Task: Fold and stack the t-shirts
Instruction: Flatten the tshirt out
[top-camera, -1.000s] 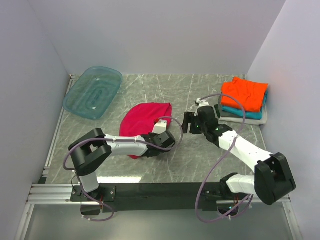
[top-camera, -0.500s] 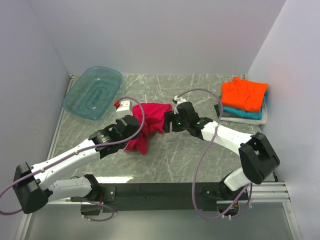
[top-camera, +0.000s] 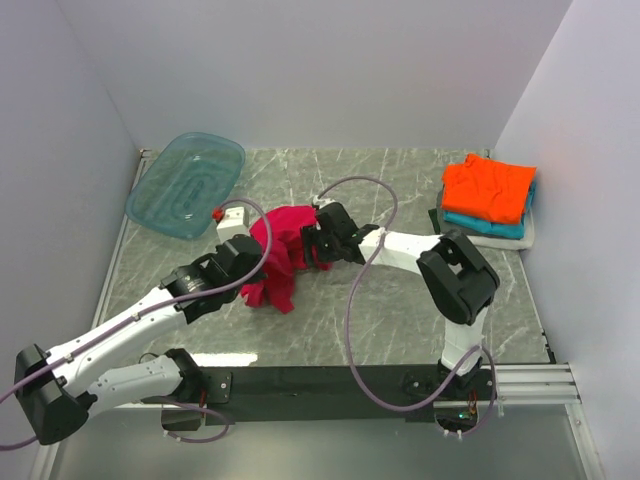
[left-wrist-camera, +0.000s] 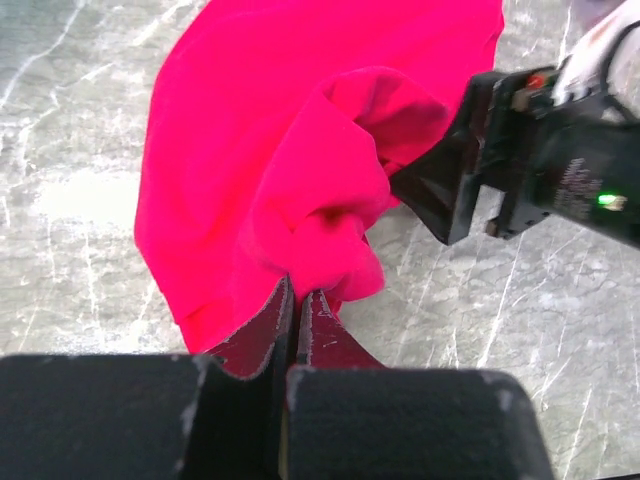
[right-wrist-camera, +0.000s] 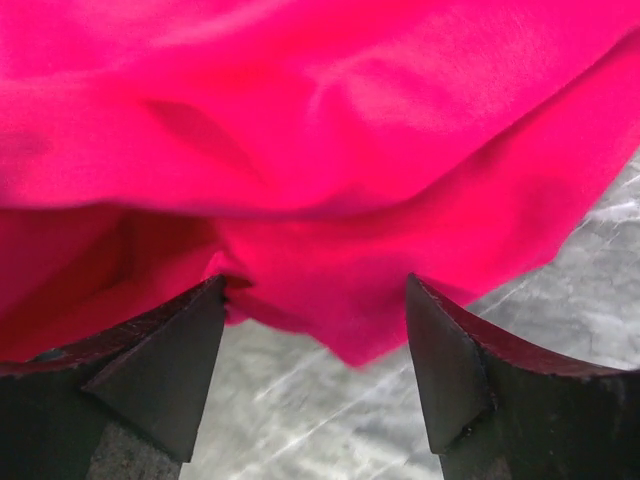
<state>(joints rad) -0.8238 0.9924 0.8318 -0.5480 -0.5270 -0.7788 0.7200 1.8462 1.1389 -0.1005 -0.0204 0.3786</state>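
Observation:
The crimson-magenta t-shirt (top-camera: 283, 248) is bunched up at the table's middle. My left gripper (top-camera: 257, 264) is shut on a fold of the crimson-magenta t-shirt (left-wrist-camera: 300, 150), with the left gripper (left-wrist-camera: 297, 292) pinching the cloth at its tips. My right gripper (top-camera: 312, 244) is at the shirt's right edge, also visible as the right gripper (left-wrist-camera: 440, 195). In the right wrist view the right gripper (right-wrist-camera: 315, 300) is open, and a hanging edge of the t-shirt (right-wrist-camera: 320, 150) droops between its fingers (right-wrist-camera: 165, 365). An orange t-shirt (top-camera: 489, 188) lies folded on a teal one (top-camera: 486, 226) and a grey-white one (top-camera: 478, 238) at the back right.
A translucent teal tub (top-camera: 186, 184) stands at the back left. Walls close in the table on the left, back and right. Grey marble tabletop (top-camera: 380, 310) shows in front of the shirt. Cables loop over both arms.
The left gripper closed on the crimson shirt and lifted it up and to the left. The right gripper moved left across the table to the shirt's right edge.

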